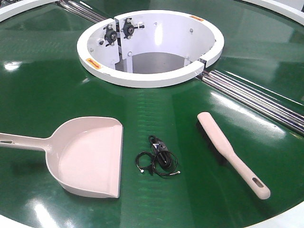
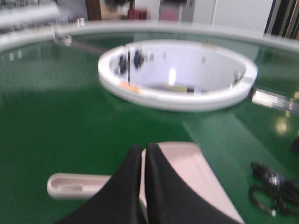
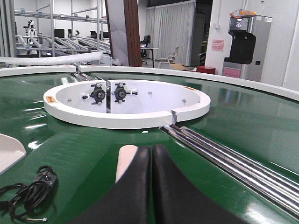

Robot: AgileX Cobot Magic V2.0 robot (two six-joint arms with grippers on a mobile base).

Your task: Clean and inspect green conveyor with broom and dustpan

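Lying flat on the green conveyor (image 1: 47, 95) surface: the dustpan (image 2: 187, 170) ahead of the left jaws, the broom (image 3: 125, 161) poking out ahead of the right jaws, a black cable bundle (image 1: 159, 156) sitting rightward of the left jaws, leftward of the right jaws.

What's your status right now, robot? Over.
Left gripper shut, short of dustpan. Right gripper shut, short of broom. Both tools lying free on green conveyor. Black cable bundle between them.
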